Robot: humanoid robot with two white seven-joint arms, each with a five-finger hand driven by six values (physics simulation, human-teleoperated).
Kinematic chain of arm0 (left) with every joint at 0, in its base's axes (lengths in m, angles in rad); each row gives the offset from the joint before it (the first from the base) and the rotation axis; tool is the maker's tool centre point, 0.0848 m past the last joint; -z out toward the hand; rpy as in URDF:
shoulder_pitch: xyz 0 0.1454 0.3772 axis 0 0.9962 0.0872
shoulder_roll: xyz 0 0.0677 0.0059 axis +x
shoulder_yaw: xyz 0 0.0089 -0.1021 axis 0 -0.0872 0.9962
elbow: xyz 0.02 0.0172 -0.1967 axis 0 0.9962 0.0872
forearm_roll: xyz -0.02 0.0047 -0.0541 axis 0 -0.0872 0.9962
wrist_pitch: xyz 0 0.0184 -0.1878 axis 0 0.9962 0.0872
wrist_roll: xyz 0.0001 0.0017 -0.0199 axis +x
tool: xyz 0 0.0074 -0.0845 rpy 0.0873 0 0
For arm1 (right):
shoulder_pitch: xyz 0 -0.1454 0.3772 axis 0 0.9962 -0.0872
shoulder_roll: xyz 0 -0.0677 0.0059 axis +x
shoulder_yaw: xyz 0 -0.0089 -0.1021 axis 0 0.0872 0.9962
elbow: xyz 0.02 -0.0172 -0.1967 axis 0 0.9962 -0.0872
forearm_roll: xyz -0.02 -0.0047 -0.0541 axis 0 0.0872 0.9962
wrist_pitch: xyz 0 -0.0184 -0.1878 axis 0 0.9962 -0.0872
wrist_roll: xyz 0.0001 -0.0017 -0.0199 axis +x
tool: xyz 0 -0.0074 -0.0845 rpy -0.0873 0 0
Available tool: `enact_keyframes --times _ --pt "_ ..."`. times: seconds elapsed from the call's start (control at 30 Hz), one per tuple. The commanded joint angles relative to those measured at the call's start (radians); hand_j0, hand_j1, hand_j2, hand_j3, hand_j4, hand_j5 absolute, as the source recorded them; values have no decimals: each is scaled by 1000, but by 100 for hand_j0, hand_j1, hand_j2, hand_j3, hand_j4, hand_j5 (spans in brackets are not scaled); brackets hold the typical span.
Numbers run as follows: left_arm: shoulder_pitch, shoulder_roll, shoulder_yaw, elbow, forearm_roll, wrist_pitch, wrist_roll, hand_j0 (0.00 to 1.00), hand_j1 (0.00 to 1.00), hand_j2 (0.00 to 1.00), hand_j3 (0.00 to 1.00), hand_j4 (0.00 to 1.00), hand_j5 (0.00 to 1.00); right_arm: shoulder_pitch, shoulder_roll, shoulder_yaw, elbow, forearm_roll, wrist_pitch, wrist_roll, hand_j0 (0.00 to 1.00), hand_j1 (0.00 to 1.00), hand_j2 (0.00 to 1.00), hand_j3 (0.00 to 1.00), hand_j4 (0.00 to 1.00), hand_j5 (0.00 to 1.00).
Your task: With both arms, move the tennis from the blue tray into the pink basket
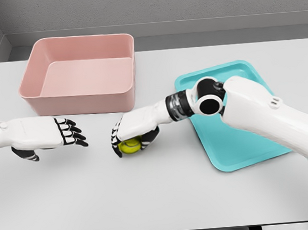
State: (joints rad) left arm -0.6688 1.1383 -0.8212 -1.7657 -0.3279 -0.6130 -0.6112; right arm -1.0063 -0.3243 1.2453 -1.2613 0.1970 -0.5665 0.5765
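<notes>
A yellow-green tennis ball (129,145) sits in my right hand (127,144), whose fingers are curled around it just above the table, left of the blue tray (237,151). The right arm reaches across the tray from the right edge. My left hand (73,133) hovers over the table to the left, fingers spread and holding nothing, a short gap away from the ball. The pink basket (81,99) stands behind both hands at the back left, and nothing shows inside it.
The grey table (160,199) runs to its front edge near the bottom of the view. The tray's visible surface holds no other objects.
</notes>
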Motion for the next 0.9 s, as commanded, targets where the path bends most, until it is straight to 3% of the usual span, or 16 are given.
enact_keyframes --times 0.0,0.07,0.1,0.13,0.33,0.43,0.63,0.77,0.87 --pt "-2 1 1 0 4 2 0 100 100 100 100 100 100 0 10 13 17 -7 5 -6 52 52 52 52 52 52" --pt "-2 1 1 0 4 2 0 100 100 100 100 100 100 0 14 13 17 -7 5 -4 55 55 55 55 55 55" --pt "-2 1 1 0 4 2 0 100 100 100 100 100 100 0 16 14 17 -7 5 -4 68 68 68 68 68 68" --pt "-2 1 1 0 4 2 0 100 100 100 100 100 100 0 16 19 16 -7 13 -7 100 100 100 100 100 100" --pt "-3 -3 1 0 3 2 0 100 100 100 100 100 100 -5 4 14 5 -10 11 -7 100 100 100 100 100 100" --pt "-3 -5 1 0 1 2 0 100 100 100 100 100 100 -17 -88 -44 -27 -11 -44 -7 100 100 100 100 100 100" --pt "-9 -11 1 0 -16 2 0 100 100 100 100 100 100 -17 -239 -135 -26 -33 -44 -7 100 100 100 100 100 100" --pt "-14 -101 1 0 -33 2 0 100 100 100 100 100 100 -17 -351 -156 -23 -33 -44 3 100 100 100 100 100 100" --pt "-25 -146 1 0 -39 2 0 100 100 100 100 100 100 -5 -386 -204 -27 -33 -44 -27 100 100 100 100 100 100"
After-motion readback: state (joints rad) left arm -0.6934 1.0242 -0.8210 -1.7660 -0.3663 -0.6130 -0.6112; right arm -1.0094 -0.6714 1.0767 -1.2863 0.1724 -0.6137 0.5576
